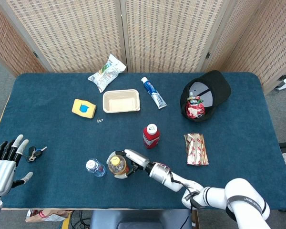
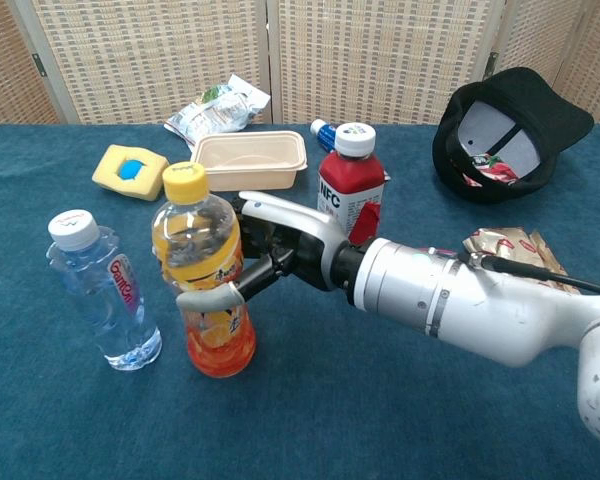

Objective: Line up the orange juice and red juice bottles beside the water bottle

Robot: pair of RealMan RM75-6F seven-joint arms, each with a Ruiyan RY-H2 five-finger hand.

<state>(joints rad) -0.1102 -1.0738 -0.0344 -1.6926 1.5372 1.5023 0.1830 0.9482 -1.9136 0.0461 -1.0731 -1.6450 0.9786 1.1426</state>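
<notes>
- Near the front edge of the tabletop point(image 1: 238, 119), the orange juice bottle point(image 2: 205, 285) stands upright, long axis vertical, yellow cap up, base on the blue cloth.
- It stands just beside the water bottle point(image 2: 100, 290), on that bottle's right in both views, with a narrow gap between them.
- From the right side of the views, the right hand point(image 2: 280, 250) wraps the orange juice bottle: its thumb curls across the front of the label, the other fingers lie behind the upper body, and the bottle sits between them, so the hand holds it.
- Behind the right hand, the red juice bottle point(image 2: 350, 185) stands upright with its white cap up, further from the front edge and not in line with the other two.
- Off the near left corner, the left hand point(image 1: 5, 164) is spread with fingers apart, holding nothing; a bunch of keys point(image 1: 35, 153) lies just beside it.
- Further back lie a beige tray point(image 1: 121, 100), a yellow sponge point(image 1: 84, 108), a snack bag point(image 1: 106, 72) and a toothpaste tube point(image 1: 153, 92).
- To the right, a black cap point(image 1: 207, 93) holds a red packet point(image 1: 194, 107), and a gold wrapper point(image 1: 196, 149) lies nearer the front.
</notes>
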